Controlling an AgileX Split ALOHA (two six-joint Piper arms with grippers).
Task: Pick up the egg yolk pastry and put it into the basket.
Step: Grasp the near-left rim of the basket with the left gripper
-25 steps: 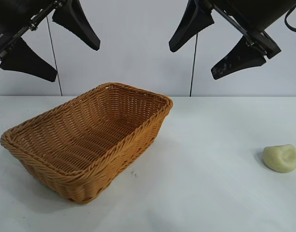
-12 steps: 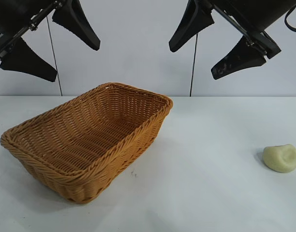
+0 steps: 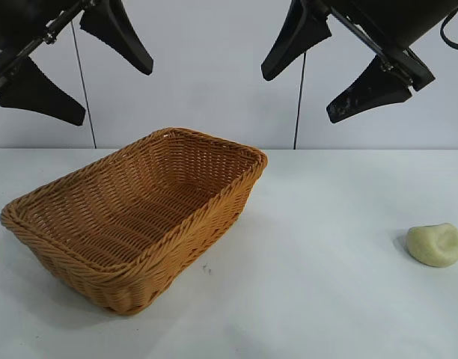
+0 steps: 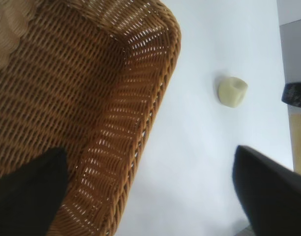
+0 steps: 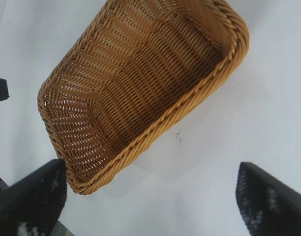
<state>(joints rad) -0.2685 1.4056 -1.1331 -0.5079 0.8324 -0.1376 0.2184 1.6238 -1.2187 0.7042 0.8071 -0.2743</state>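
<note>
The egg yolk pastry (image 3: 435, 244), a small pale yellow-green lump with a dented top, lies on the white table at the far right; it also shows in the left wrist view (image 4: 232, 91). The orange-tan wicker basket (image 3: 185, 224) stands empty at the left and centre, also in the left wrist view (image 4: 155, 103) and the right wrist view (image 5: 190, 103). My left gripper (image 3: 72, 71) hangs open high above the basket's left end. My right gripper (image 3: 330, 71) hangs open high above the table, up and to the left of the pastry. Neither holds anything.
The white table (image 3: 311, 292) runs between basket and pastry. A pale wall with two thin vertical seams stands behind. A dark object (image 4: 298, 94) sits at the table's edge in the left wrist view.
The left gripper has shifted very slightly up and left. The right gripper, basket and pastry have not moved.
</note>
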